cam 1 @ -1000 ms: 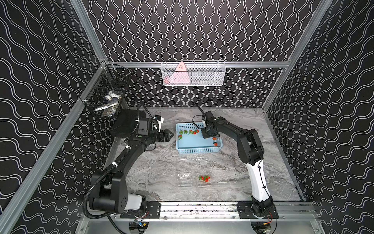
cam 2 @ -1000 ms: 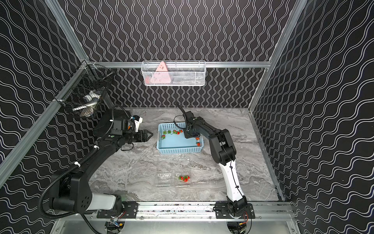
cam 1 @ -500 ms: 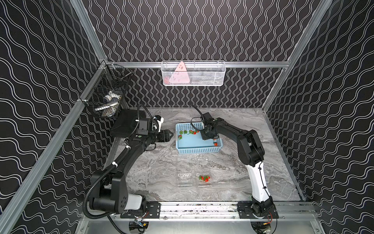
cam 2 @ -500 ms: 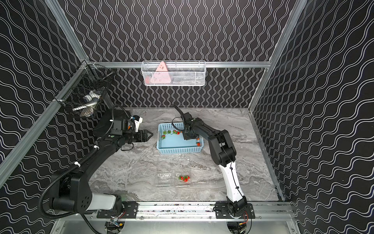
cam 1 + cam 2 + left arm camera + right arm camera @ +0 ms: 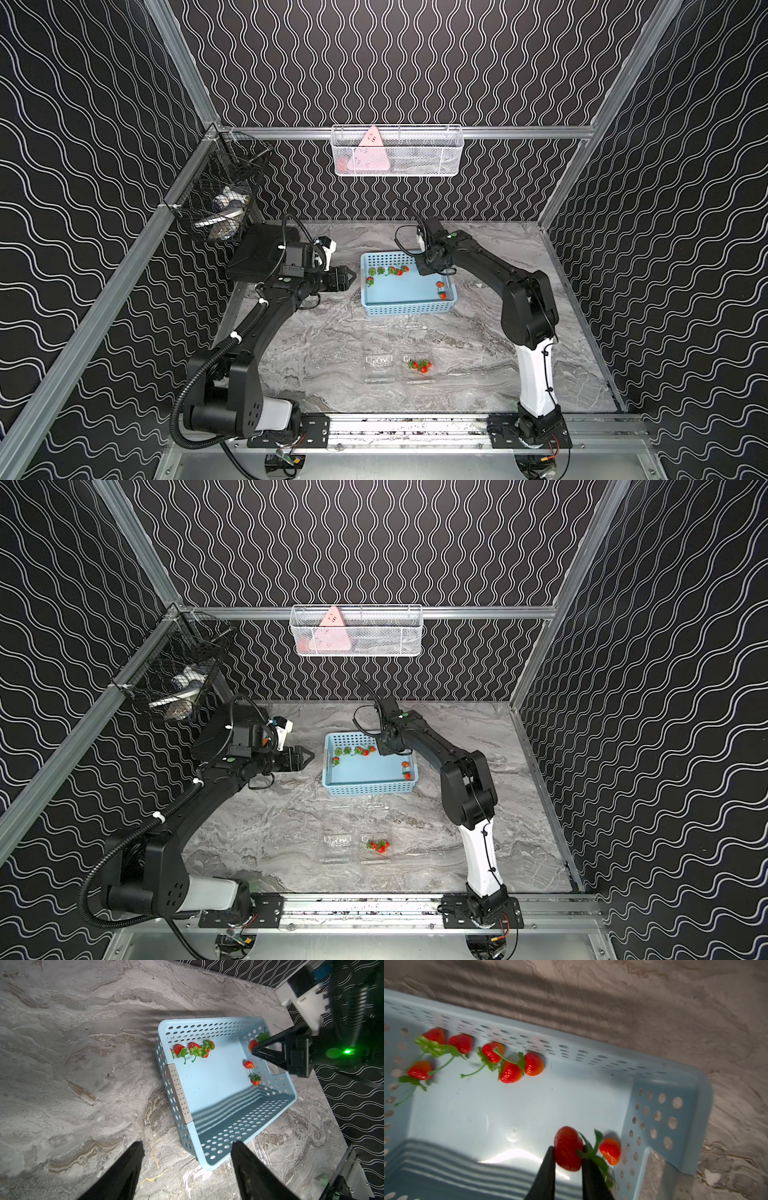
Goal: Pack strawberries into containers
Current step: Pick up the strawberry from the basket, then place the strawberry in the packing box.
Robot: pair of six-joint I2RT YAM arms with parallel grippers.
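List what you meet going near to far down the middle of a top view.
Front rail → empty container beside container with strawberries → blue basket → white mesh basket on the back wall.

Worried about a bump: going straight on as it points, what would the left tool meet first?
Likely the blue basket, at its end wall just ahead of the left tool; whether it clears the rim is unclear.

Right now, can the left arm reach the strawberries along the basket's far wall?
Probably yes. The left gripper hangs open beside the blue basket, nearest those strawberries; the right gripper grips a berry at the opposite end.
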